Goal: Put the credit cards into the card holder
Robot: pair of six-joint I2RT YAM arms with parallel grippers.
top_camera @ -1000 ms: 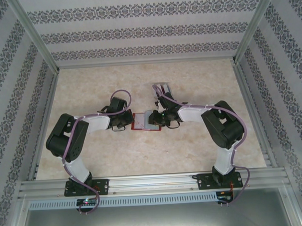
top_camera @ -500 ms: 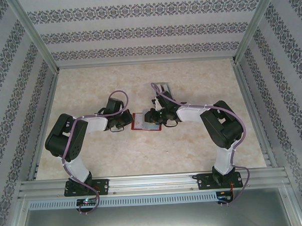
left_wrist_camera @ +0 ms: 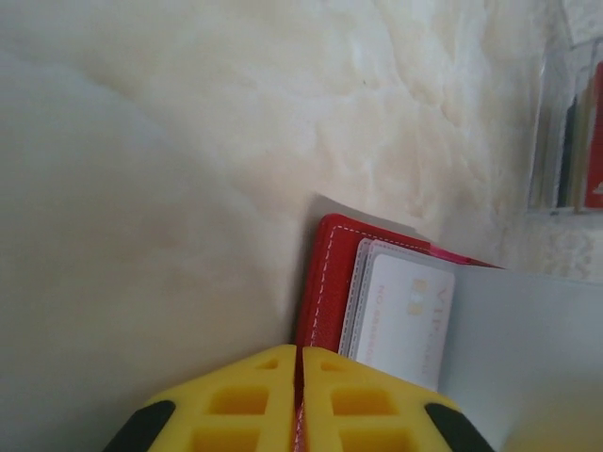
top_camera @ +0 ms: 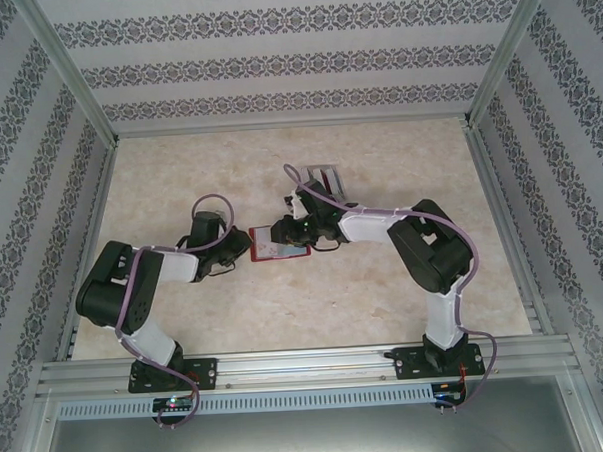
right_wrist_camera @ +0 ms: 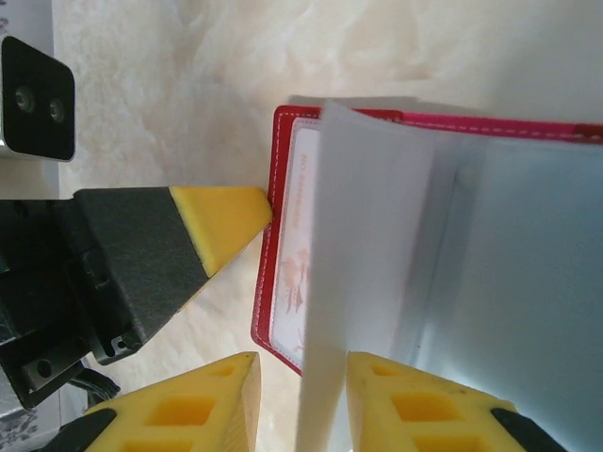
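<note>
My left hand (left_wrist_camera: 300, 377) has its yellow fingers pressed together on the near edge of the red leather-like folding card holder (left_wrist_camera: 325, 282), a thin strip of its stitched red cover caught between them. In the right wrist view that same fingertip (right_wrist_camera: 221, 226) meets the holder's red rim (right_wrist_camera: 268, 282).

My right hand (right_wrist_camera: 301, 395) has its fingers apart. A stiff grey inner leaf (right_wrist_camera: 367, 245) of the holder stands up between them, lying against one finger with a gap to the other. Under the leaf, a pale printed card (left_wrist_camera: 405, 315) sits flat in a clear pocket.

From above, the open card holder (top_camera: 279, 245) lies near the middle of the desk, between the left hand (top_camera: 237, 247) and the right hand (top_camera: 287, 232). Behind it, toward the far edge, stands a light grey slotted stand (top_camera: 324, 175). From the left wrist I can see upright cards (left_wrist_camera: 594, 141) in it, one red and one dark.

The desk (top_camera: 398, 152) is a pale, marbled beige surface. It is framed by aluminium rails and closed in on three sides by white walls with bands of dark floral pattern.

Compared with a second ago, the card holder and both hands have shifted toward the left edge of the desk. The left arm has folded back toward that side, and the right arm has stretched further across.
</note>
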